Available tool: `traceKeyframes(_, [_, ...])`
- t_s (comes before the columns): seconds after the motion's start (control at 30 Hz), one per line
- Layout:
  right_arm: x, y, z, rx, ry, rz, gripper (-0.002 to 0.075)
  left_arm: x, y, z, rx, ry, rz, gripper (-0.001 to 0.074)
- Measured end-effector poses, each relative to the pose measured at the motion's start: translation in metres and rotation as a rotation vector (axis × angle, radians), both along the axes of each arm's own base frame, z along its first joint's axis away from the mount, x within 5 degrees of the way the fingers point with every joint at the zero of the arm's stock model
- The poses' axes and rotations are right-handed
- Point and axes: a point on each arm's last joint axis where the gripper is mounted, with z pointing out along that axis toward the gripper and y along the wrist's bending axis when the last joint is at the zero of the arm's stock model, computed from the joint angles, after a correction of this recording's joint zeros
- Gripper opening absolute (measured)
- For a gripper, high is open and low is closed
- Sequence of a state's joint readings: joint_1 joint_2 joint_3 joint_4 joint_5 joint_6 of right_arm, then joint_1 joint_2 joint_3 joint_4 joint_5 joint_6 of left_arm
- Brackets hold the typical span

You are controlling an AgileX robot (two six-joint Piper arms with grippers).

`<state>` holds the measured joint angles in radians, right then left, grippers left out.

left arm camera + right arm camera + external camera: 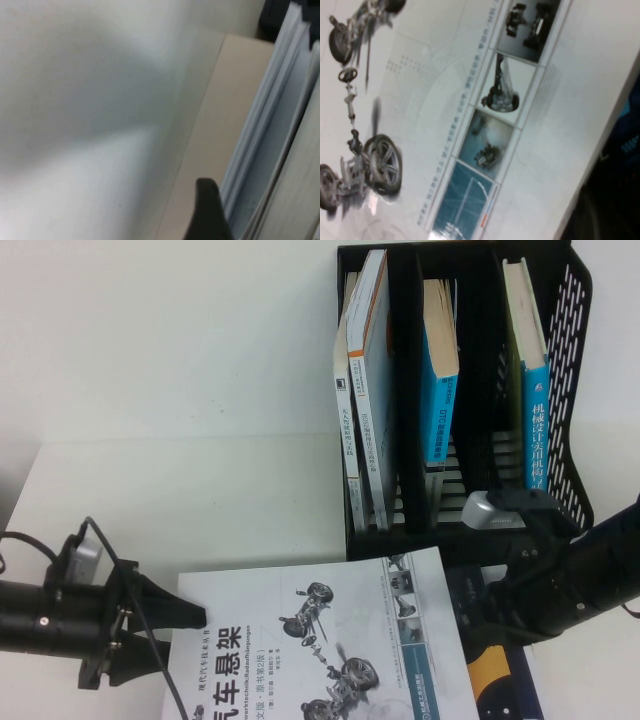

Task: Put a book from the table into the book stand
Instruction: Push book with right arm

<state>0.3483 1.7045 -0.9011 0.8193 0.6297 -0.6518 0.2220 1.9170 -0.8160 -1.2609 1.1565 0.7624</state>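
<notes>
1. Left gripper (195,618), low at the near left of the table (150,390), sits at the book's (320,640) left edge, one dark finger (210,215) against the page block; the fingers straddle that edge partway open, but whether they pinch it I cannot tell
2. Right gripper (480,615) hangs over the book's right edge, above a dark book (490,680) lying beneath; its fingertips are out of sight, and I take them as closed on nothing
3. The book lies on top of the dark book, cover up, just in front of the stand (470,390), not yet lifted
4. Risk: the left fingers may catch only the cover or a few pages, so the thin book would flop open or slide when raised
5. Risk: the stand's compartments each hold upright books already; a limp paperback could jam on a divider or knock those books over
6. Risk: the right arm stands in front of the stand's right part and may block the path
7. Hidden: the book's near part is cut off; the left wrist view is blurred; the dark book is mostly covered
</notes>
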Motion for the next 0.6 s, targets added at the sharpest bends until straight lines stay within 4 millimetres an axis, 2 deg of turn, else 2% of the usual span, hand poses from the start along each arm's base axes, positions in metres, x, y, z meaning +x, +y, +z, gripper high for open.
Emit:
traceKeyframes(0.13, [0.0,0.0,0.0,0.005,0.0,-0.005,0.0006,-0.002,-0.013,-0.001,0.007,0.002,-0.059,0.0465])
traceKeyframes(0.27, [0.001,0.001,0.001,0.009,-0.007,-0.003,0.0006,-0.005,-0.026,-0.001,0.011,0.004,-0.111,0.0471])
traceKeyframes(0.6, [0.001,0.001,0.001,0.013,-0.01,-0.002,0.0006,-0.005,-0.03,-0.001,0.008,-0.025,-0.126,0.0472])
